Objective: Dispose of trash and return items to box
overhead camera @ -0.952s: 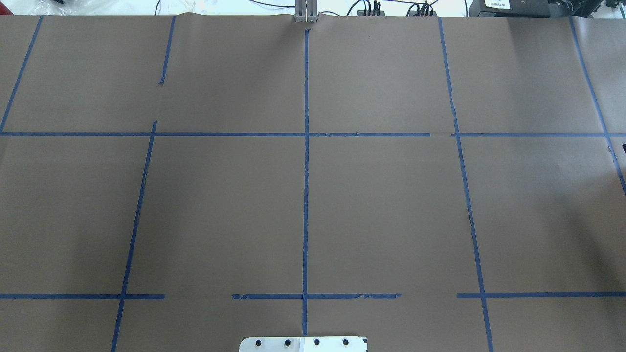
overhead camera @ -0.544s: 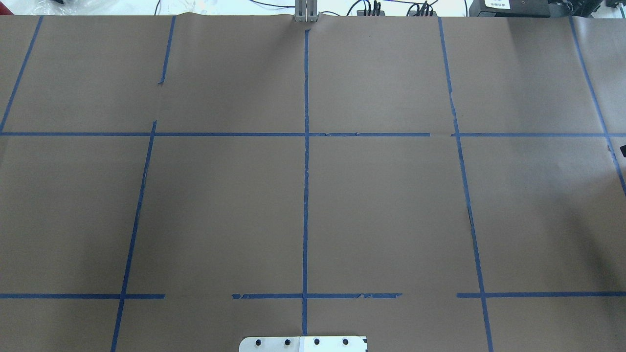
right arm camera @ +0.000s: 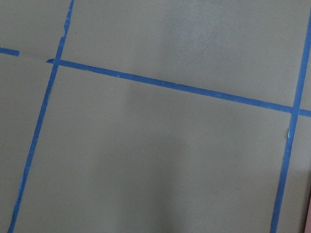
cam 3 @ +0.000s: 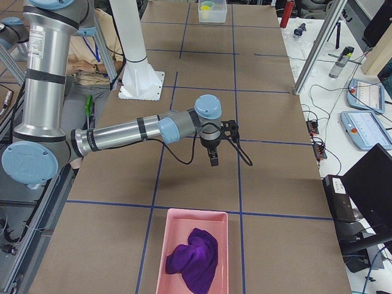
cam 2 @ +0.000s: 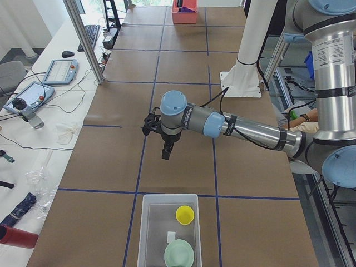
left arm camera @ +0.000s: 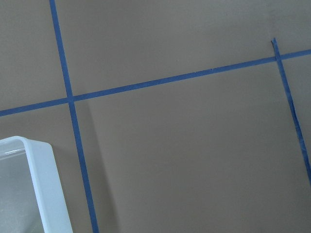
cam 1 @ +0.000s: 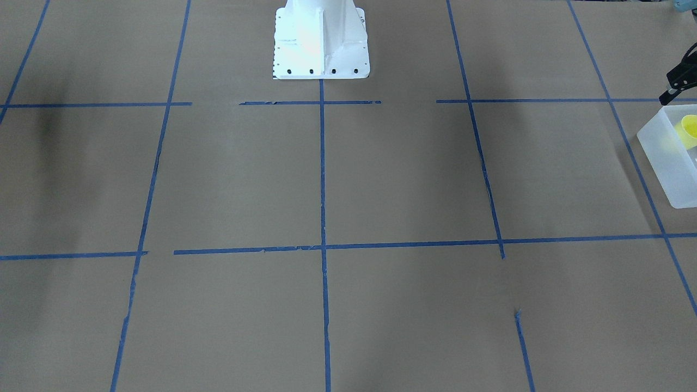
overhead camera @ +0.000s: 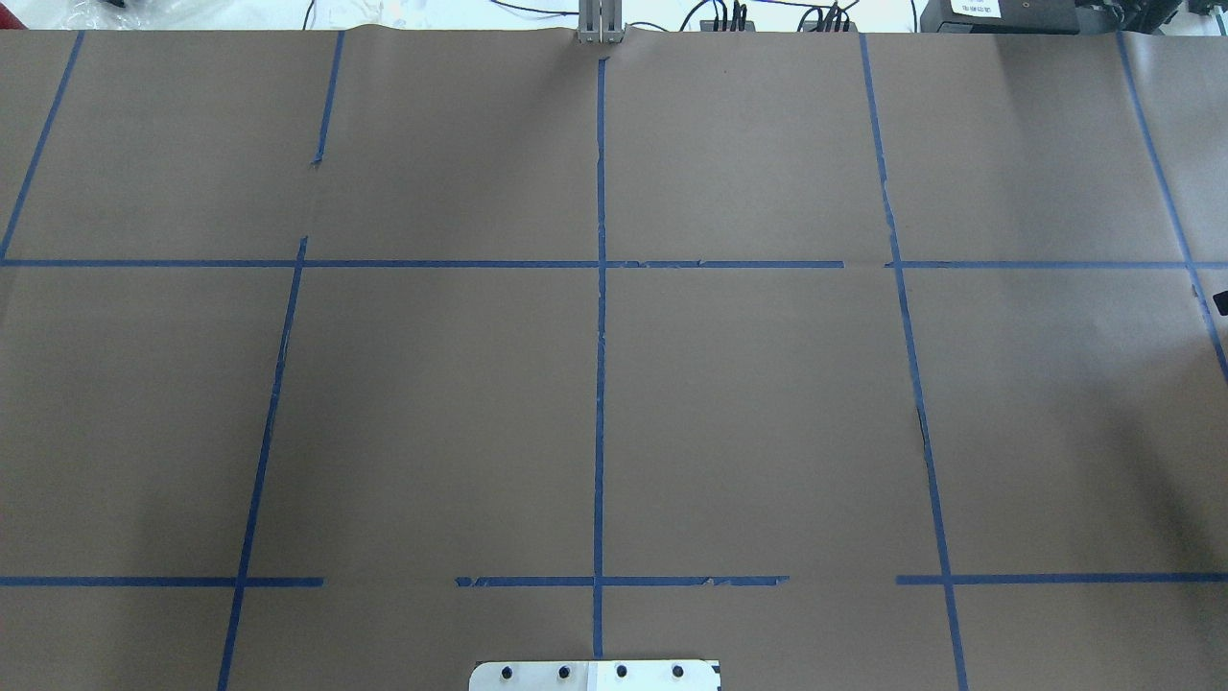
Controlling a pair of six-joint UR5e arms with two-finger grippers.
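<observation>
The frosted-white box (cam 2: 148, 233) stands at the table's left end. The yellow cup (cam 2: 184, 214) and the mint-green bowl (cam 2: 179, 255) lie inside it. The box (cam 1: 667, 163) and the cup (cam 1: 689, 127) also show at the front-facing view's right edge, and a box corner (left arm camera: 34, 184) shows in the left wrist view. My left gripper (cam 2: 165, 157) hangs over bare table beyond the box, holding nothing that I can see. My right gripper (cam 3: 213, 162) hangs over bare table near the other end. I cannot tell whether either is open or shut.
A pink bin (cam 3: 165, 254) with a purple cloth (cam 3: 193, 260) in it stands at the table's right end. The white robot base (cam 1: 321, 41) stands at the table's middle edge. Blue tape lines cross the brown paper. A person sits behind the robot (cam 3: 86, 46).
In the overhead view a small dark part at the right edge has come slightly further in and down. Nothing else has changed.
</observation>
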